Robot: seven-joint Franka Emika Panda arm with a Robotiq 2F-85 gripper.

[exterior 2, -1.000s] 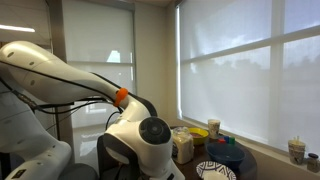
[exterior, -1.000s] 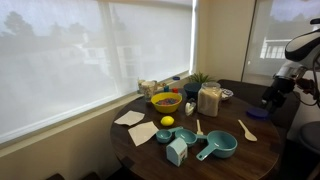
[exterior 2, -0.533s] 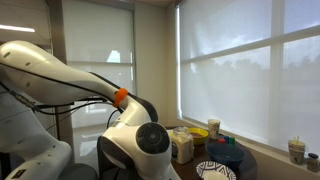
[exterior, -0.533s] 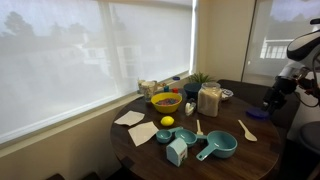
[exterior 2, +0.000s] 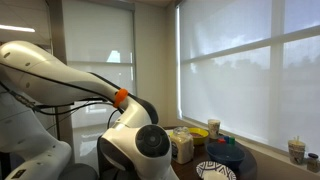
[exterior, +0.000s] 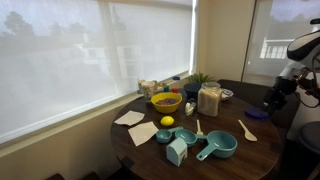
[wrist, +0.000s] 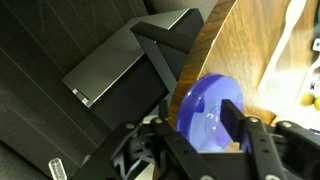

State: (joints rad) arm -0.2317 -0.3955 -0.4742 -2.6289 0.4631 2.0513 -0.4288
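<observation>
Since the wrist view is my only close look, I'm going mostly by it. The gripper (wrist: 203,138) sits at the table edge, straddling a translucent blue round plastic disc (wrist: 205,105). The black fingers (wrist: 232,118) are partly drawn in, one on each side of the disc's rim. The right one overlaps the disc. I can't tell whether they are actually pinching it or only flanking it; the angle is poor.

The disc lies flat at the very edge of the round dark wooden table (wrist: 250,50), with a dark flat panel (wrist: 120,65) lower down beyond the edge.

In an exterior view the gripper (exterior: 271,98) is at the far right of the table (exterior: 250,152), and the disc (exterior: 257,113) shows as a small blue patch just under it.

Everything else is well apart, toward the middle and left:
- a pale wooden spoon (exterior: 246,129), nearest the disc
- a clear plastic jar of beige contents (exterior: 209,100)
- a yellow bowl (exterior: 166,101) with a lemon (exterior: 167,121) just in front of it
- teal plastic measuring cups (exterior: 217,148) on the near side

In an exterior view the white arm (exterior 2: 70,70) fills the foreground and the gripper is out of sight.
</observation>
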